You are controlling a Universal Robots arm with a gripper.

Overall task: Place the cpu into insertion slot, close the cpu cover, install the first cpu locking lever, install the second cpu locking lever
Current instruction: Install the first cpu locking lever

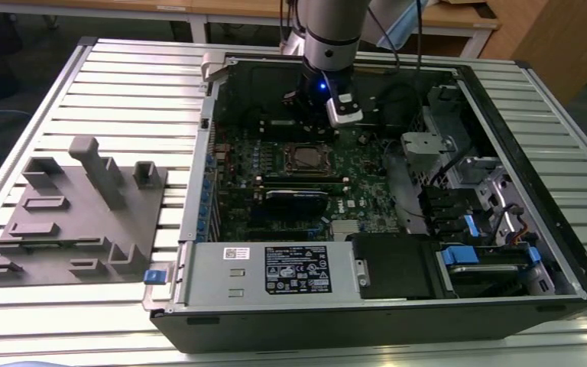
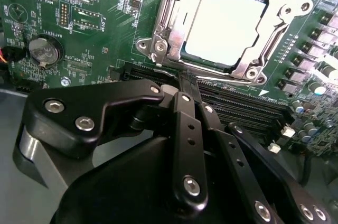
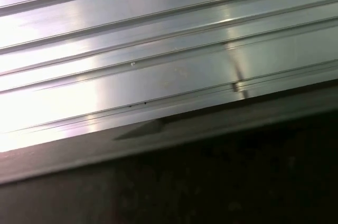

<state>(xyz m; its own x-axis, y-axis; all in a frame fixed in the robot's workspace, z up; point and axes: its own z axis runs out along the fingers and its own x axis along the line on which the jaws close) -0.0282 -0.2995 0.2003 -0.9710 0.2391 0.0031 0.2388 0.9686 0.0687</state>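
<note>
The cpu (image 2: 226, 23), a pale silver square, lies flat in the socket on the green motherboard (image 2: 95, 28). The cpu cover (image 2: 168, 19), a silvery frame, lies down around it. In the second wrist view my gripper (image 2: 186, 82) is shut with nothing visible between its black fingers (image 2: 188, 129). Its tips rest right at the socket's near edge, beside a thin metal lever rod (image 2: 222, 77). In the exterior view my gripper (image 1: 319, 118) hangs inside the open computer case, just behind the socket and cpu (image 1: 307, 157).
The case (image 1: 375, 313) lies on a slatted metal table (image 1: 120, 84), whose slats (image 3: 158, 49) appear in the first wrist view. A grey parts fixture (image 1: 69, 214) sits at the exterior view's left. Memory slots (image 2: 237, 110), a coin battery (image 2: 45, 50) and drive cages (image 1: 477, 191) surround the socket.
</note>
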